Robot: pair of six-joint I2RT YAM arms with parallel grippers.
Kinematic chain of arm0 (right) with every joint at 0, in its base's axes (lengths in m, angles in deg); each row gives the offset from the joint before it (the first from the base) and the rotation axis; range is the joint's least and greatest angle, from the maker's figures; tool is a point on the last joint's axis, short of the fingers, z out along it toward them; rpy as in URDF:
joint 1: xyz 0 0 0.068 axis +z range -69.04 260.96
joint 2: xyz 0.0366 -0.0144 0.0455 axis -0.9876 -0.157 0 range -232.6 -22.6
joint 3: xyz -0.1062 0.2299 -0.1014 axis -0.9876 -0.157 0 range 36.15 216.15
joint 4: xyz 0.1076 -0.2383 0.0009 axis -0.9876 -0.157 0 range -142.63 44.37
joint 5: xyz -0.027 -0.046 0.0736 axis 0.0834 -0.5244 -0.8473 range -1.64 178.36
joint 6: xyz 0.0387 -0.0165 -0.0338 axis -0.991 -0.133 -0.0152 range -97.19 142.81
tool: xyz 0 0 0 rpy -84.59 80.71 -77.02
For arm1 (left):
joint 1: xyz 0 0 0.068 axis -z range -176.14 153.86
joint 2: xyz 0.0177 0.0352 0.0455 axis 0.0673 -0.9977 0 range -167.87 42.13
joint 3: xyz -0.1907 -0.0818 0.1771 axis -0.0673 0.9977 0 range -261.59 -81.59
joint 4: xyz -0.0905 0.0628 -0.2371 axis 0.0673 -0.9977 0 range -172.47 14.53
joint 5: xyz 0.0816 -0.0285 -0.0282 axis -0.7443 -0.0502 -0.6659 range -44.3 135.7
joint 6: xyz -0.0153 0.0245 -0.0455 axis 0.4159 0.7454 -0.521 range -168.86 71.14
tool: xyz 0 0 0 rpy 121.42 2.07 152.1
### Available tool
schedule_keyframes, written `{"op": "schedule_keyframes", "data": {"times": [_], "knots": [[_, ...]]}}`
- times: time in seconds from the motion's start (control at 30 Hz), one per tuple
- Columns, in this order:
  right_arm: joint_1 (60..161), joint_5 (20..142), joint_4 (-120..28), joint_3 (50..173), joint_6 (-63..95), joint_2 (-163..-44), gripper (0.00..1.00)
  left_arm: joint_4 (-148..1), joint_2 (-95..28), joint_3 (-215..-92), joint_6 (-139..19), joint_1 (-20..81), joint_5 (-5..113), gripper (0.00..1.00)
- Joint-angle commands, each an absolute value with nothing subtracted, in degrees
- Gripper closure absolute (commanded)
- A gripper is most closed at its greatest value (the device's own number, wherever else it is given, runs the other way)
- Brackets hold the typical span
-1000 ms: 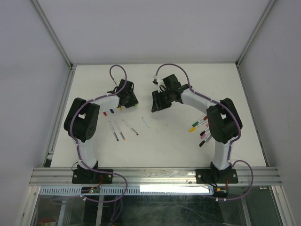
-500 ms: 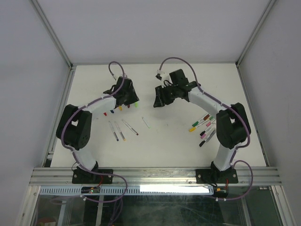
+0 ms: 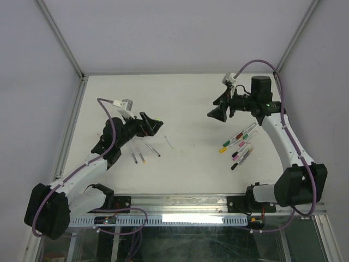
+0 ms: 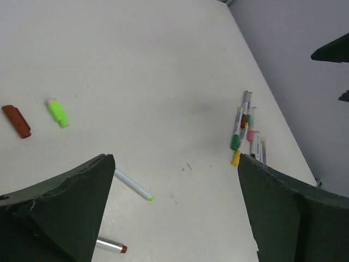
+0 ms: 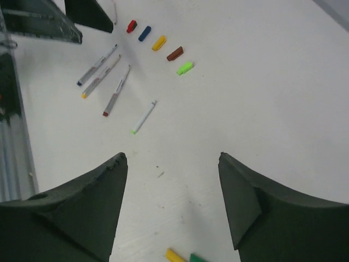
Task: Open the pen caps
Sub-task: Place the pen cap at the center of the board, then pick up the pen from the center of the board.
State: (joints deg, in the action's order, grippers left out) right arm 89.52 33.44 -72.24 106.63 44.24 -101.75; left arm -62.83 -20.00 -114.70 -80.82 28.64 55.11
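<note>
Left gripper [image 3: 155, 124] hangs over the left-centre of the table [image 3: 191, 93], released: jaws wide apart, nothing between them. Left wrist view agrees, with both fingers [image 4: 71, 213] at the lower corners and only the table and pens lying on it in the gap.

Right gripper [image 3: 214, 114] is up in the right-centre of the top view, also released and empty. In its wrist view the fingers [image 5: 82, 213] stand apart.

Loose pen caps [image 5: 158, 43] lie in a slanted row at the upper left of the right wrist view: red cap [image 5: 131, 26], blue cap [image 5: 144, 34], yellow, maroon cap [image 5: 174, 53], green cap [image 5: 185, 68]. All lie flat and apart from each other. The left wrist view catches only the maroon and green ones, at its left edge. In the top view the left arm hides most of the row.

Four bare pens [image 5: 116, 91] lie just below the row, tips exposed. The green-tipped pen [image 5: 143, 117] sits apart from the other three.

Capped pens [image 3: 240, 143] are bunched right of centre in the top view, caps on: yellow, green, pink and dark ones. They lie under the right arm, touched by neither gripper.
</note>
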Motion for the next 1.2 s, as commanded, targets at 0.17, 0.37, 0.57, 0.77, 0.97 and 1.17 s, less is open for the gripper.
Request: {"op": "schedule_keyframes", "data": {"times": [0.17,0.37,0.57,0.77,0.97,1.17], "knots": [[89.93,41.69,-96.02,101.48,105.12,-98.21,0.21,-46.35,-5.78,-102.39,-82.28,28.73,64.15,0.01],[89.44,59.94,-105.23,105.22,124.64,-107.2,0.25,-52.35,0.96,-101.93,-81.6,28.76,63.24,0.01],[89.15,69.13,-108.92,110.66,129.02,-117.6,0.33,-55.48,4.55,-101.1,-81.11,28.74,61.34,0.01],[89.16,73.8,-108.22,109.78,130.88,-121.34,0.46,-56.2,4.32,-101.0,-80.92,28.73,61.08,0.01],[89.17,73.97,-105.07,107.18,131.22,-122.35,0.52,-56.05,3.44,-100.71,-81.0,28.73,61.04,0.01],[89.14,74.66,-104.11,106.91,130.87,-124.36,0.6,-56.46,3.6,-100.6,-81.09,28.78,60.96,0.01]]}}
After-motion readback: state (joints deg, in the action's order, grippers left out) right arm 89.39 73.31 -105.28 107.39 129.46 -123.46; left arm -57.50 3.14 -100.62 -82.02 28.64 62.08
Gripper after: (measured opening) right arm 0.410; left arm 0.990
